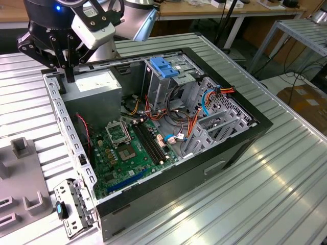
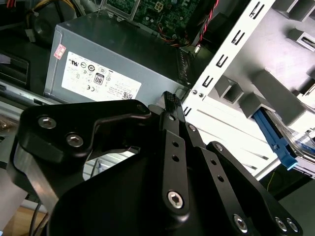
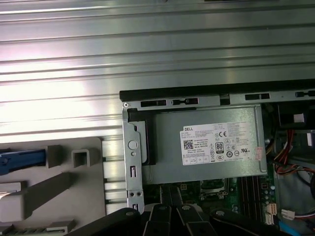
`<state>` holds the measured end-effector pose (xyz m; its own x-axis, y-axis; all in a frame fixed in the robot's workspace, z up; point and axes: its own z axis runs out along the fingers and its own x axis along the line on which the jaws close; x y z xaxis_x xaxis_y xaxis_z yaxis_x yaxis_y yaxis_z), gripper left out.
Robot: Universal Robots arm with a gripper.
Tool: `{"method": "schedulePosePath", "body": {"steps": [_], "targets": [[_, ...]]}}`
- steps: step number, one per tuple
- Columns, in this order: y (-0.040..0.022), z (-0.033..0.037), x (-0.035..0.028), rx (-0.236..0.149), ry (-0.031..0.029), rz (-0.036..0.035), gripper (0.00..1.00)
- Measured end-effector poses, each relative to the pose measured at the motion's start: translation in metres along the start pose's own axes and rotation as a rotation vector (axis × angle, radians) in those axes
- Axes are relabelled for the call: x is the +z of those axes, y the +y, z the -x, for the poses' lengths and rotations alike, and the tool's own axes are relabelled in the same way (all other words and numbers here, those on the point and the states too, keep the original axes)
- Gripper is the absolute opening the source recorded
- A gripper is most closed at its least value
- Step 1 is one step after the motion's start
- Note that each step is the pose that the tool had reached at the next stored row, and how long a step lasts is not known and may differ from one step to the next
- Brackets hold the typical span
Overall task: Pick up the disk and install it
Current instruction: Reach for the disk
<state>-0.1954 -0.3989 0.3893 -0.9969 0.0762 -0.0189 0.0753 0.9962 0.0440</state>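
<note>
One gripper (image 1: 69,75), its two fingers (image 2: 173,132) pressed together on nothing, hangs over a corner of the single power-supply box (image 1: 94,88). What looks like one disk (image 2: 274,139), blue-railed, lies on the grey fixture (image 3: 54,186) beside the case (image 1: 153,201).

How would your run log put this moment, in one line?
pincer: above power supply, at a corner of the computer case | case: side open, motherboard exposed

An open computer case (image 1: 168,196) lies on the ribbed bench (image 1: 255,204) in the exterior view. Inside it, a grey power-supply box (image 1: 94,84) sits at ten o'clock, a green motherboard (image 1: 127,153) at seven, a blue-latched drive cage (image 1: 153,89) at twelve, orange cables (image 1: 193,121) at three.
</note>
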Motion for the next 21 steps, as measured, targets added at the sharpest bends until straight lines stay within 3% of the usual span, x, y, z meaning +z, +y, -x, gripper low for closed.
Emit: {"method": "schedulePosePath", "body": {"steps": [21], "targets": [[-0.0007,-0.0096,-0.0001,0.0,0.0,0.0,0.11]]}}
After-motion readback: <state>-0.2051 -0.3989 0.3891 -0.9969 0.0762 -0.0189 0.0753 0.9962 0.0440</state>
